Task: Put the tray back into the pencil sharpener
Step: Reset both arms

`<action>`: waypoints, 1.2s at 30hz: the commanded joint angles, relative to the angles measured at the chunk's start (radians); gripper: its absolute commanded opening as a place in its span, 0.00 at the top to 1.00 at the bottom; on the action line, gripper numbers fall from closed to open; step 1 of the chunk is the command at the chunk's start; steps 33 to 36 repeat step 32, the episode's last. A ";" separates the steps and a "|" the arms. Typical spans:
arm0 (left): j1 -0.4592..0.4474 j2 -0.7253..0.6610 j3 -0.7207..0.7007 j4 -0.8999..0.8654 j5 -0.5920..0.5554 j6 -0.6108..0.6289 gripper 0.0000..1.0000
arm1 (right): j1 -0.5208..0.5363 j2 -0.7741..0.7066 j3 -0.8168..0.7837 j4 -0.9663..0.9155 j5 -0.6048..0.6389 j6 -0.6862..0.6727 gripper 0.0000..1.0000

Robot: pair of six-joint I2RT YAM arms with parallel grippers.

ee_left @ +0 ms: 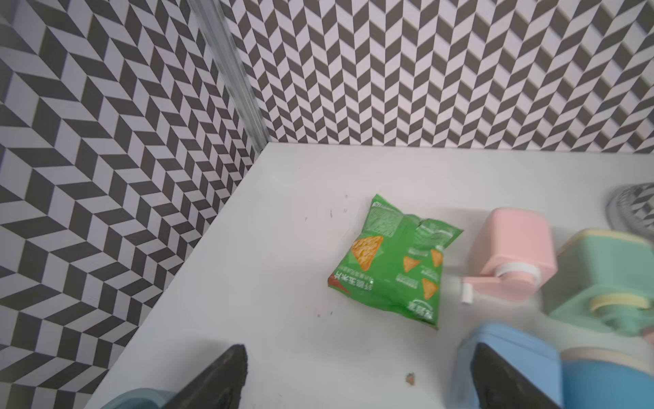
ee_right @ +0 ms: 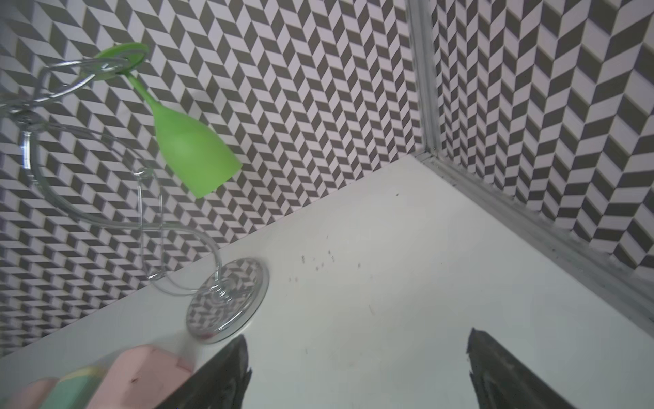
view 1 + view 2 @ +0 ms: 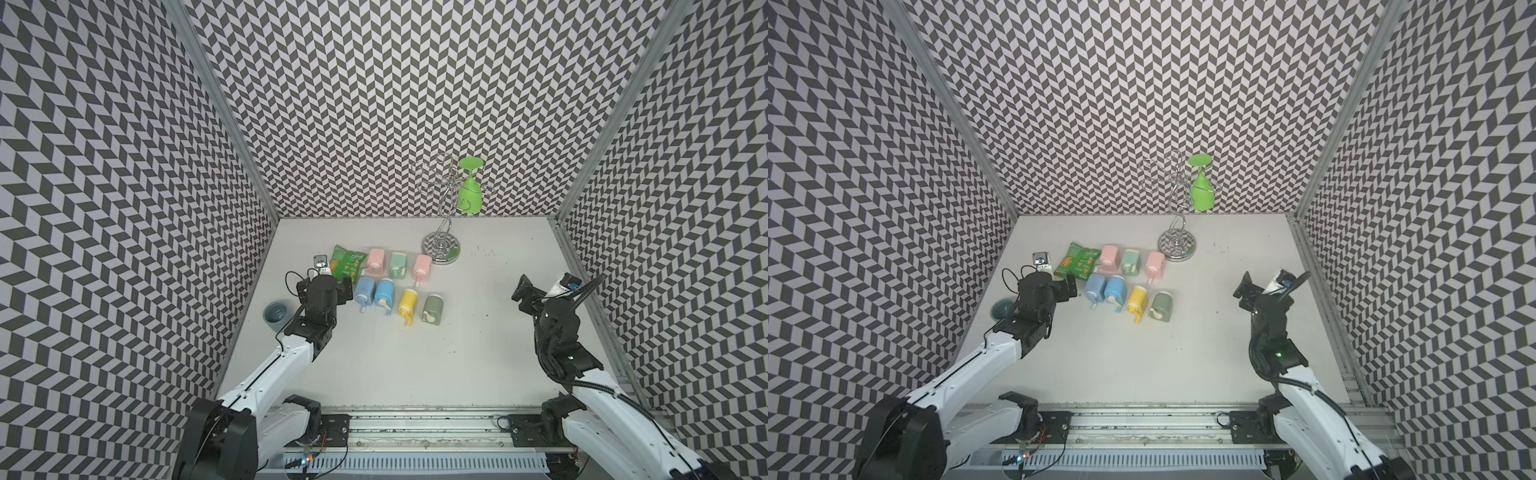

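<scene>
Left claw [image 1: 359, 350] spread and empty, just beside a blue pencil sharpener [image 3: 365, 290]. Right claw [image 2: 357, 334] likewise spread and empty, near the surface's [image 3: 415, 353] right edge. Seven pastel sharpeners [image 3: 407, 300] lie in two rows toward the far left corner. No loose tray shows, so the task looks finished. The green snack bag's [image 1: 396, 262] writing is unreadable.

The white table [image 3: 415, 365] carries seven pastel pencil sharpeners [image 3: 407, 302] lying in two rows left of centre, a green snack bag [image 3: 347, 261] touching their upper-left end, a chrome rack [image 3: 441, 247] standing upper right of them, and a grey-blue bowl [image 3: 276, 312] near the left edge.
</scene>
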 commanded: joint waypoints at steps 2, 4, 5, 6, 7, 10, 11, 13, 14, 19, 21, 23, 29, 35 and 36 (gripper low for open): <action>0.137 0.106 -0.038 0.399 0.244 0.136 0.00 | -0.105 0.218 0.012 0.341 -0.076 -0.194 0.02; 0.154 0.191 -0.061 0.502 0.310 0.168 0.00 | -0.131 0.349 0.034 0.390 -0.157 -0.225 0.02; 0.157 0.219 -0.077 0.556 0.323 0.172 0.00 | -0.137 0.402 0.030 0.434 -0.174 -0.238 0.02; 0.162 0.246 -0.101 0.626 0.336 0.156 0.00 | -0.148 0.453 0.010 0.507 -0.218 -0.247 0.01; 0.168 0.262 -0.132 0.707 0.351 0.143 0.00 | -0.169 0.503 -0.019 0.620 -0.289 -0.245 0.00; 0.184 0.325 -0.203 0.891 0.397 0.115 0.01 | -0.231 0.544 -0.010 0.729 -0.444 -0.259 0.00; 0.185 0.351 -0.225 0.949 0.398 0.118 0.01 | -0.261 0.577 -0.006 0.763 -0.525 -0.247 0.01; 0.190 0.440 -0.297 1.172 0.414 0.117 0.01 | -0.285 0.628 -0.003 0.788 -0.660 -0.286 0.04; 0.194 0.479 -0.313 1.256 0.420 0.115 0.00 | -0.273 0.634 -0.014 0.806 -0.689 -0.320 0.04; 0.197 0.467 -0.276 1.156 0.347 0.088 0.01 | -0.231 0.655 -0.046 0.862 -0.556 -0.319 0.00; 0.196 0.449 -0.240 1.045 0.346 0.082 0.00 | -0.215 0.690 -0.085 0.997 -0.529 -0.328 0.00; 0.172 0.451 -0.259 1.099 0.292 0.096 0.00 | -0.214 0.694 -0.087 1.018 -0.527 -0.328 0.00; 0.174 0.455 -0.259 1.099 0.302 0.094 0.01 | -0.197 0.689 -0.032 0.890 -0.494 -0.331 0.00; 0.176 0.452 -0.258 1.097 0.303 0.093 0.00 | -0.197 0.687 -0.029 0.878 -0.494 -0.332 0.00; 0.176 0.452 -0.258 1.097 0.303 0.093 0.00 | -0.197 0.687 -0.029 0.878 -0.494 -0.332 0.00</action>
